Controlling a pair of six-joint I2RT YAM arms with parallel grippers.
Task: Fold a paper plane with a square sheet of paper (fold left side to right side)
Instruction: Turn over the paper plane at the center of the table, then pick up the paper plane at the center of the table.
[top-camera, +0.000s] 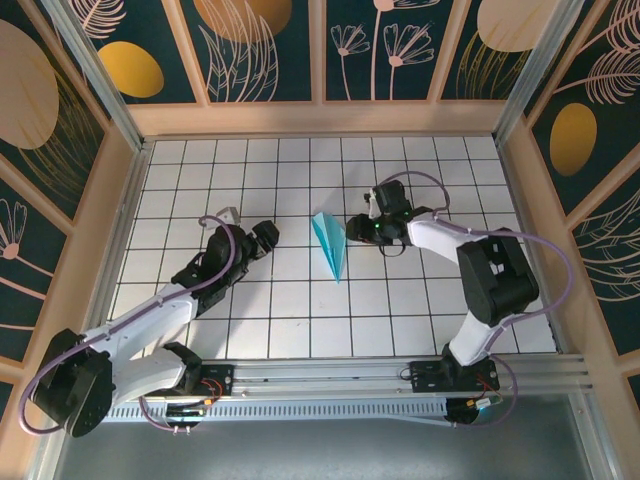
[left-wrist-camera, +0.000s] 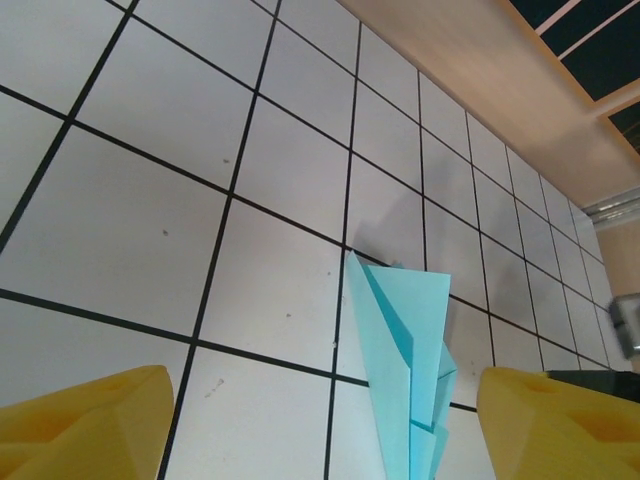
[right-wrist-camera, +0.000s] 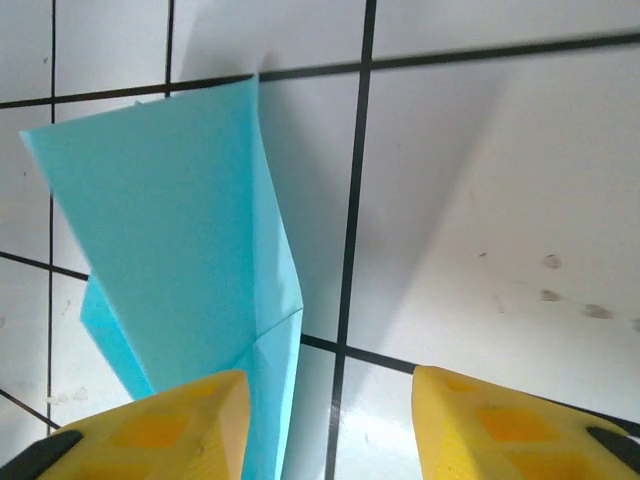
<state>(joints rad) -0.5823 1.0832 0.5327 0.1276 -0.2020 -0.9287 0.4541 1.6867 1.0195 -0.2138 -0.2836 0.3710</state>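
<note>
**Item 1. Paper plane** (top-camera: 330, 245)
- Light cyan-blue paper, folded to a slim dart with creased layers.
- It lies flat at about the middle of the bench (top-camera: 200, 170), well apart from every edge.
- The narrow tip points to the near edge and the wide end to the far edge.
- In the left wrist view (left-wrist-camera: 405, 340) the overlapping folds show along its length.
- In the right wrist view (right-wrist-camera: 170, 230) the wide end spreads over a black grid line.

**Item 2. Left gripper** (top-camera: 268, 238)
- Raised over the bench, just to the left of the plane and aimed at it.
- Jaws spread wide and holding nothing.
- In its own camera (left-wrist-camera: 322, 425) the yellow fingers (left-wrist-camera: 85, 425) stand at either bottom corner, with the plane lying on the tiles ahead of them.

**Item 3. Right gripper** (top-camera: 362, 228)
- Just to the right of the plane's wide end.
- Jaws parted with bare tile between them (right-wrist-camera: 330, 420), gripping nothing.
- The paper's edge runs down beside one finger; it possibly touches there, but the view does not settle it.

**Item 4. Bench**
- White tiles ruled with a black grid.
- Both arm bases are bolted at its near edge.
</note>
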